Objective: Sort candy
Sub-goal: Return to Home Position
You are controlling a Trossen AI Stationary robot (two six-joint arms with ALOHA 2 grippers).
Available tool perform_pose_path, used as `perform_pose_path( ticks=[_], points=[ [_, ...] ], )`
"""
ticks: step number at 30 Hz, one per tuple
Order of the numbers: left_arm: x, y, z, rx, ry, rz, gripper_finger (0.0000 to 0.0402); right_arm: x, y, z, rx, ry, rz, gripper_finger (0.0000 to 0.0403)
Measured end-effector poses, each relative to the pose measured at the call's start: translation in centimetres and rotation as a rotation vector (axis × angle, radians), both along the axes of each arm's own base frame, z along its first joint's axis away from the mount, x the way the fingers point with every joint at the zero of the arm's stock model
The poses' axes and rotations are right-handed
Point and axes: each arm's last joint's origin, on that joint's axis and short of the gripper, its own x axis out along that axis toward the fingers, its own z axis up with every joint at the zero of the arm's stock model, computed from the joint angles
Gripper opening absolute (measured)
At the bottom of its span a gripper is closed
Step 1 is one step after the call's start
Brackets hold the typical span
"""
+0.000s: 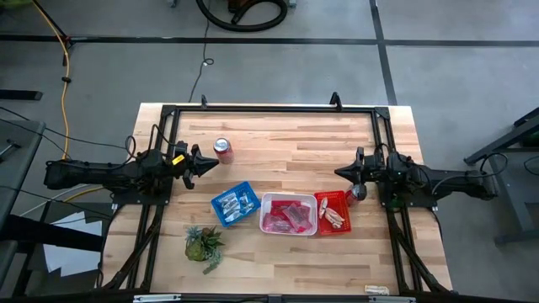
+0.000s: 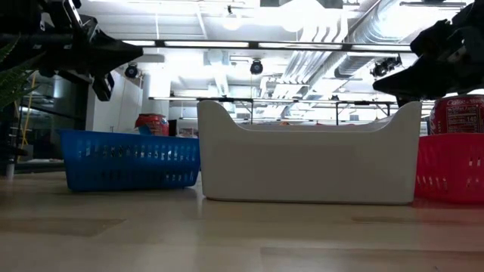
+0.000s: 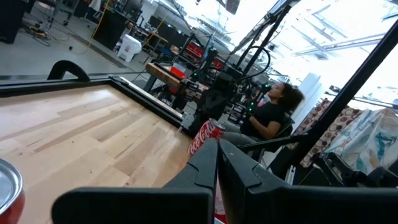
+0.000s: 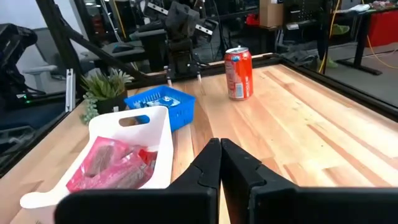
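Three bins sit in a row mid-table: blue bin (image 2: 128, 160) w/ blue-and-white bars (image 1: 239, 202), white bin (image 2: 302, 162) w/ pink packets (image 1: 290, 216), red bin (image 2: 450, 168) w/ pale sweets (image 1: 335, 217). L gripper (image 1: 213, 162) hangs over the left side near a soda can (image 1: 222, 149), fingers pressed together. R gripper (image 1: 338, 173) hangs over the right side, just behind the red bin, fingers likewise together. Plant (image 1: 204, 242) stands near the front edge.
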Motion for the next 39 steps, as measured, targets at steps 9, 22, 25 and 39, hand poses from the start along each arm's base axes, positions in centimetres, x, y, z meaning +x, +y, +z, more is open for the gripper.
perform_pose_path(
  ticks=[9,22,25,39],
  points=[
    [0.0,0.0,0.0,0.0,0.0,0.0,0.0001,0.0,0.0,0.0,0.001,0.003,0.001,0.0005],
    [0.0,0.0,0.0,0.0,0.0,0.0,0.0001,0.0,0.0,0.0,0.001,0.004,0.003,0.0005],
    [0.0,0.0,0.0,0.0,0.0,0.0,0.0001,0.0,0.0,0.0,0.001,0.004,0.003,0.0005],
    [-1.4,-0.1,0.1,0.003,-0.021,-0.001,0.0,0.0,0.0,0.0,0.001,0.004,0.003,0.0005]
  ],
)
